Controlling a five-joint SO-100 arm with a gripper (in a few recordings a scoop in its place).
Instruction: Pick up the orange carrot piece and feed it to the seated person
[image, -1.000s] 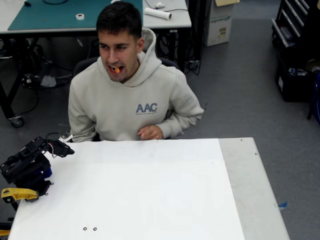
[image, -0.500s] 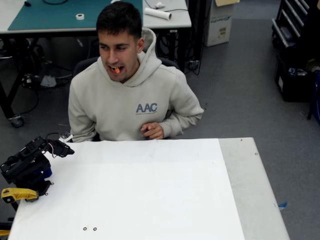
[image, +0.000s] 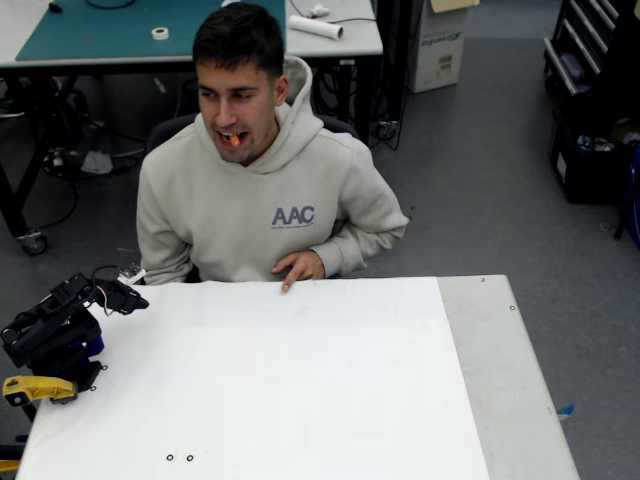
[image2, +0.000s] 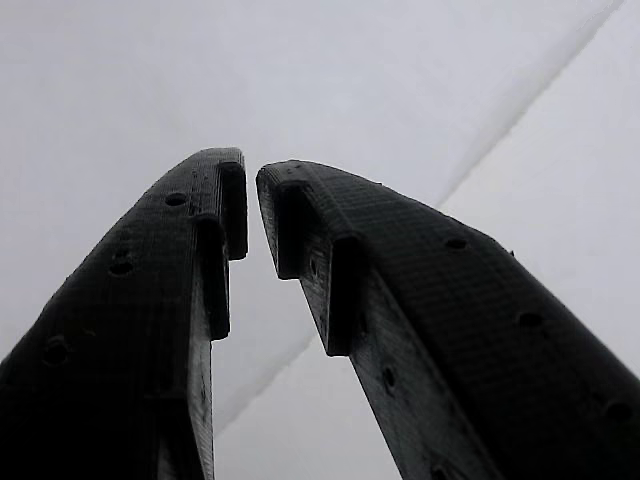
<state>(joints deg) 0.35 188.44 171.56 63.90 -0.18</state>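
Arm folded low at table's left edge, claw nearly closed, empty

I count one carrot piece, held in the mouth of the one person, up and right of my claw. One claw, with two fingers. One white table beside it, and one yellow handle just below it.

Fixed view: bright, even lighting, sharp, shadows faint. Wrist view: dimmer, greyish; near fingers dark, slightly soft.
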